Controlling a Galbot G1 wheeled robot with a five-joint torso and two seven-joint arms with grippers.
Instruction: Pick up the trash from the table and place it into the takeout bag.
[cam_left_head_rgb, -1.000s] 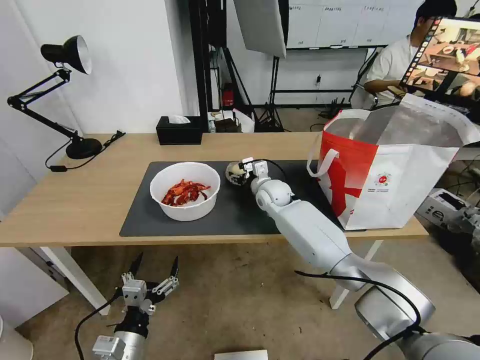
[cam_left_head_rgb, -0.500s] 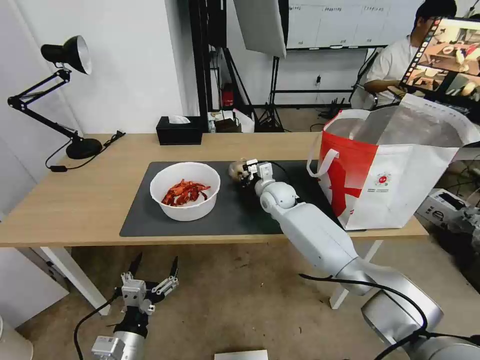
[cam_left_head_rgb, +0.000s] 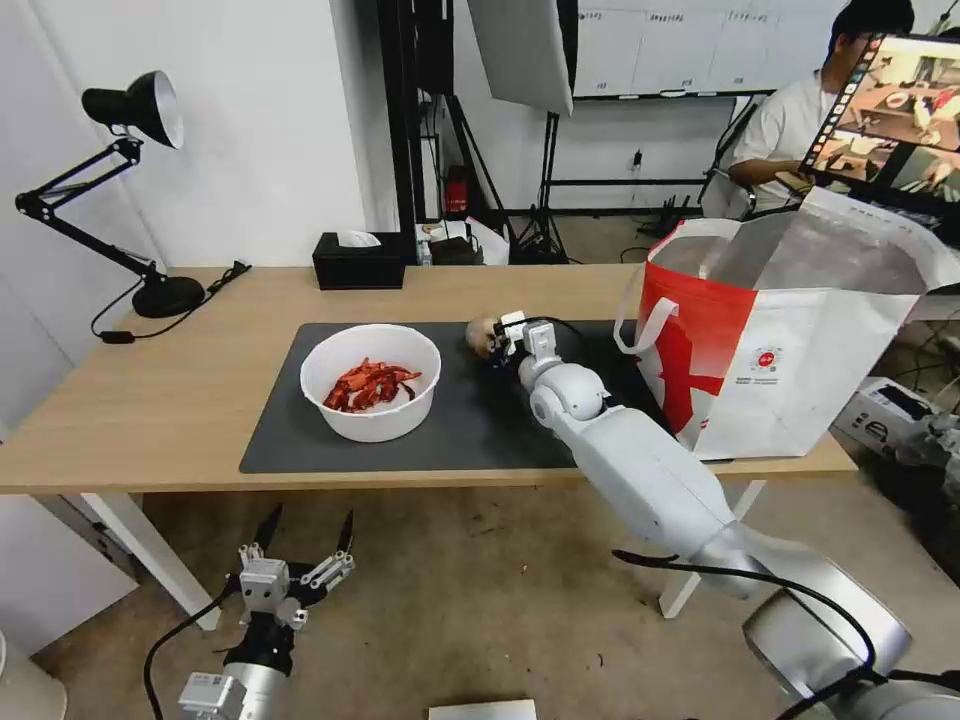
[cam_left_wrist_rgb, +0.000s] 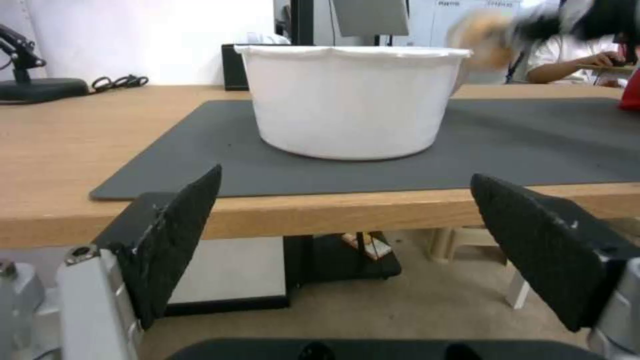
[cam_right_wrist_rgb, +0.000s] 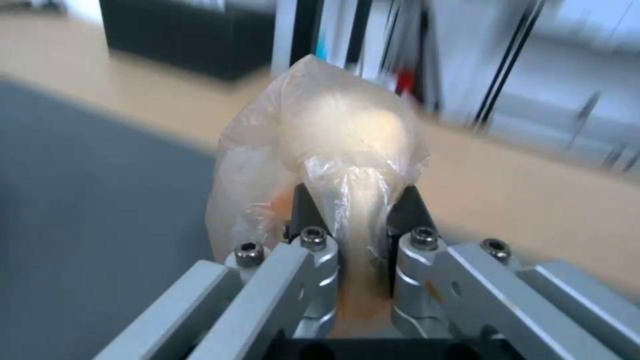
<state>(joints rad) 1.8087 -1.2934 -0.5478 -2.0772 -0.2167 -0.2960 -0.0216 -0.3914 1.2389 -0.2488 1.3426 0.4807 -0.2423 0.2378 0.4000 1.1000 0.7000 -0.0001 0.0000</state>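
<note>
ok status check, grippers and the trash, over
Right gripper shut on small clear bag with beige lump, above dark grey mat. Left gripper open, below table edge. White round bowl of red scraps on mat.

right hand (cam_left_head_rgb: 497, 340) w/ small clear bag (cam_left_head_rgb: 481, 333) lifted off mat, shifted twd takeout bag (cam_left_head_rgb: 790, 340)
</note>
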